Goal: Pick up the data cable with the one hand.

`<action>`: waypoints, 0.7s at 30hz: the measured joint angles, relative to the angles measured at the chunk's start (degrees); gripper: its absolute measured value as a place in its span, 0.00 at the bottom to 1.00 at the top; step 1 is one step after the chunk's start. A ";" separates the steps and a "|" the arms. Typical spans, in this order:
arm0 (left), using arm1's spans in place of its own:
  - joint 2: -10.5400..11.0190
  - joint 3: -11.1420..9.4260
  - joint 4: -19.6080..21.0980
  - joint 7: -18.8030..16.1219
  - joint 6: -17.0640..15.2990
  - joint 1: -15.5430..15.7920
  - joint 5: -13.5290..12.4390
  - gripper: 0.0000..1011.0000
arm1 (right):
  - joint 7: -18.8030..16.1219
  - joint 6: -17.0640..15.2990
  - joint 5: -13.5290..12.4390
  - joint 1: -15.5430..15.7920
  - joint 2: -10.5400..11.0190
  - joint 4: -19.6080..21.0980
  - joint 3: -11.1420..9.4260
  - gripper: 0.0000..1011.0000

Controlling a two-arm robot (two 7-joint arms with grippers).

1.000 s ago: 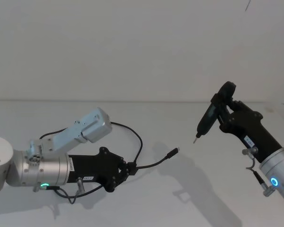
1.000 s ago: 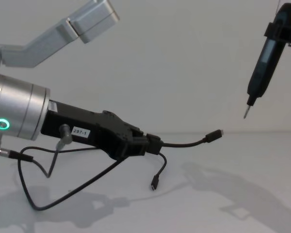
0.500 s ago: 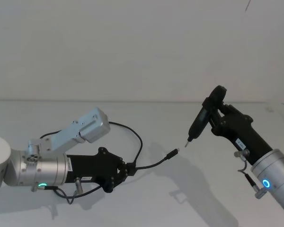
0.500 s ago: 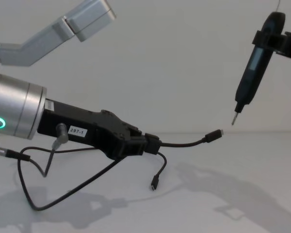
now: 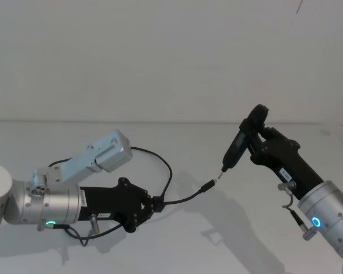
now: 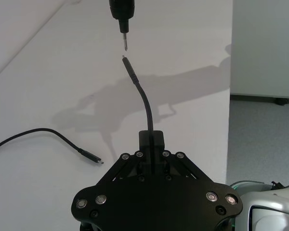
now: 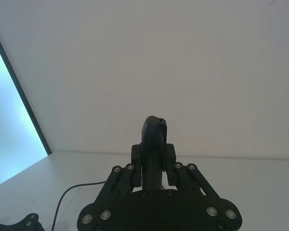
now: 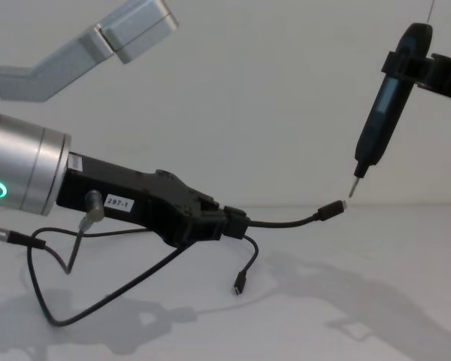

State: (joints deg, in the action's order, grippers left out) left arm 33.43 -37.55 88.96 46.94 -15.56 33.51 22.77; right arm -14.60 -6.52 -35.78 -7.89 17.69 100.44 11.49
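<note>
Bright, even light; soft shadows

Thin black data cable (image 5: 170,171), gripped near one end by the black angular left gripper (image 5: 153,204) with a small white label, whose fingers are closed on it. The short free end arcs forward and upward, held above the white table (image 5: 177,245), ending in a small dark plug (image 8: 331,210). The remaining length loops back behind the gripper. In the chest view, the other plug (image 8: 240,285) hangs below it.
</note>
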 joint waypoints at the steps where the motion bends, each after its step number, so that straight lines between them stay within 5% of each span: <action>1: 0.01 0.00 0.00 0.00 0.01 0.00 0.01 0.04 | 0.02 0.06 -0.06 -0.05 0.00 -0.10 0.07 0.28; 21: 0.06 0.00 0.00 0.10 0.02 0.00 0.04 0.04 | 0.50 0.54 -0.93 -0.79 0.48 -1.81 1.03 0.28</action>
State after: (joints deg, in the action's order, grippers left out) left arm 33.49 -37.55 88.96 47.04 -15.54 33.51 22.81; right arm -14.09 -5.98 -36.71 -8.68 18.16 98.63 12.52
